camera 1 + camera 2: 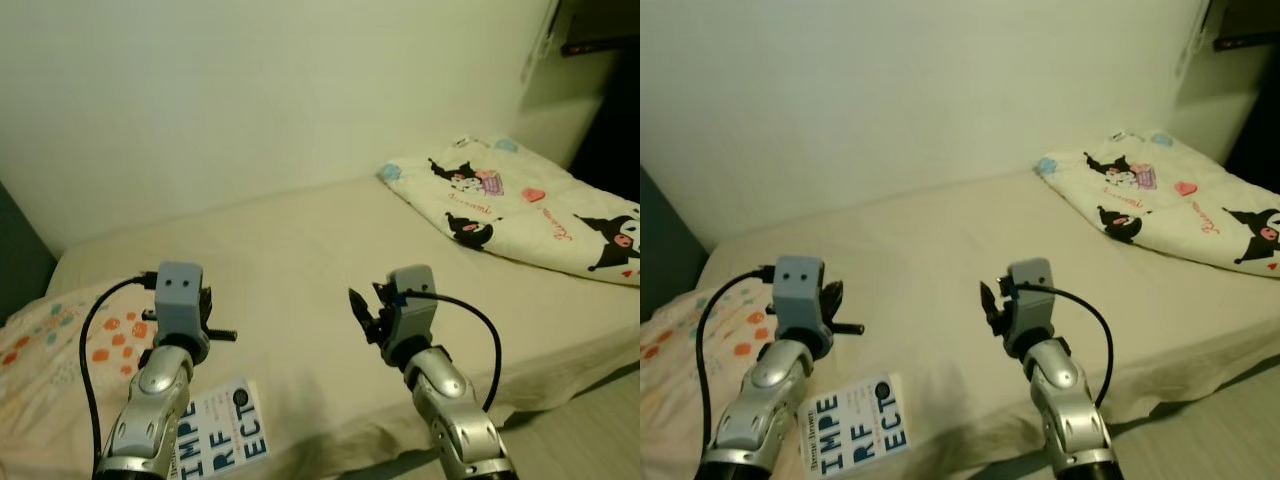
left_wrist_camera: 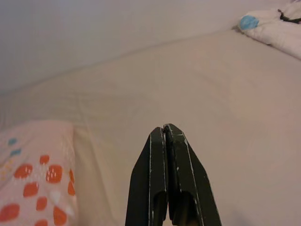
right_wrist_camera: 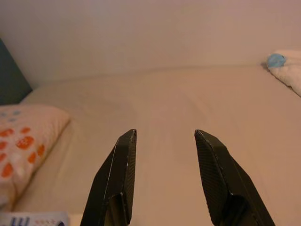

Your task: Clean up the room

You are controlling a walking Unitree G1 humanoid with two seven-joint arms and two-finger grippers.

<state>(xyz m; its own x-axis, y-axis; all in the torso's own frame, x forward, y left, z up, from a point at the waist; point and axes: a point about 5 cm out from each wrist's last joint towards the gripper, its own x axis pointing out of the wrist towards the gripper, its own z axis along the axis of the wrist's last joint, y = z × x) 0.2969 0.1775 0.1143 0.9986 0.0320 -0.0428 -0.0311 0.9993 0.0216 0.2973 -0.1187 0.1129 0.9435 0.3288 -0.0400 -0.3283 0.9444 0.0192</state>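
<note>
Beige bed [image 1: 300, 260] lies before us; our left hand [image 2: 164, 134] is pressed together, our right hand [image 3: 164, 139] spread apart, a book [image 1: 855, 425] below.

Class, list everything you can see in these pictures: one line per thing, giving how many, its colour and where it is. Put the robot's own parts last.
Bed: one, beige sheet, against the wall, spanning the scene.
Pillow: one, pale with orange spots, at the bed's left end.
Blanket: one, white with black cartoon characters and hearts, folded at the bed's far right.
Book: one, white with dark blue letters, on the bed's near edge by the left arm.
Wall: one, plain pale, behind the bed.
Floor: pale, right of the bed.
Left tool: one, black fingers shut, above the bed.
Right tool: one, black fingers open, above the bed.
</note>
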